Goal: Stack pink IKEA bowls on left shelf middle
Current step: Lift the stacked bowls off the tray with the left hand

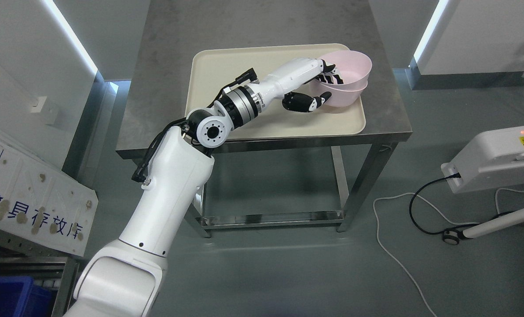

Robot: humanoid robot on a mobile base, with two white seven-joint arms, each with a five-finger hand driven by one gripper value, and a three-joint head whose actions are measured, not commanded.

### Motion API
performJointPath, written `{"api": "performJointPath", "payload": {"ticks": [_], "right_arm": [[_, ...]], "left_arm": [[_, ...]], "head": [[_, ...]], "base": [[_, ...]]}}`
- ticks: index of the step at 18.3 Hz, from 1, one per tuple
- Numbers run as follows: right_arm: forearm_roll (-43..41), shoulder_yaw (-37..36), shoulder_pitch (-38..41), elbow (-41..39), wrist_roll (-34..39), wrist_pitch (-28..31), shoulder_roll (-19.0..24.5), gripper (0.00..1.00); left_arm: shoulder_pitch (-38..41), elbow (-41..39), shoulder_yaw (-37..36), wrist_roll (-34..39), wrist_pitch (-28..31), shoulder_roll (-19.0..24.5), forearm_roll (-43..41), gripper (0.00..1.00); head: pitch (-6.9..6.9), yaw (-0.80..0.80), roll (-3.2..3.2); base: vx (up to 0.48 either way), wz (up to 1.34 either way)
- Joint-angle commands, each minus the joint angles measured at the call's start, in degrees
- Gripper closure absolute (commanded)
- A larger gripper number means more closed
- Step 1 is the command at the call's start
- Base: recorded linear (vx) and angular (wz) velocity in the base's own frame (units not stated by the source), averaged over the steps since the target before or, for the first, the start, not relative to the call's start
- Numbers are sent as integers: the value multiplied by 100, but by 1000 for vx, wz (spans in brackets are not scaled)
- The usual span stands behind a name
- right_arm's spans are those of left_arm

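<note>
Steel table [376, 119] on grey floor [288, 273] carries cream tray [213, 70]; left robot hand [319, 86] clamped on pink bowls [354, 72].

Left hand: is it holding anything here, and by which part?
The left hand grips the pink bowls, two nested, at their near rim: fingers inside, thumb outside. They sit tilted on the tray.

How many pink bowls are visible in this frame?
2, it seems: one pink bowl nested in another pink bowl, both tilted at the cream tray's far right corner, gripped by the left hand. More nested inside could be hidden.
</note>
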Motion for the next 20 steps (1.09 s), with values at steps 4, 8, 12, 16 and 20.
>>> {"api": "performJointPath", "payload": {"ticks": [4,8,12,16,20], "right_arm": [[0,0,-1,0,-2,-4,-100,0],[0,0,8,0,-2,-4,-100,0],[0,0,-1,0,-2,-4,-100,0],[0,0,-1,0,-2,-4,-100,0],[0,0,-1,0,-2,-4,-100,0]], "left_arm": [[874,-1005,1723,-312,-485,100,886,99],[1893,-2200,1924,-453,-599,100,1098,99],[2343,-2800,2460,-594,-1170,100,1098,100],[2397,-2968,2760,-603,-1364,100,1107,100],[2397,-3082,2769,-603,-1382,100,1116,99]], "head": [[0,0,0],[0,0,0],[0,0,0],[0,0,0],[0,0,0]], "base": [[1,-8],[0,0],[-1,-7],[-6,0],[-49,4]]}}
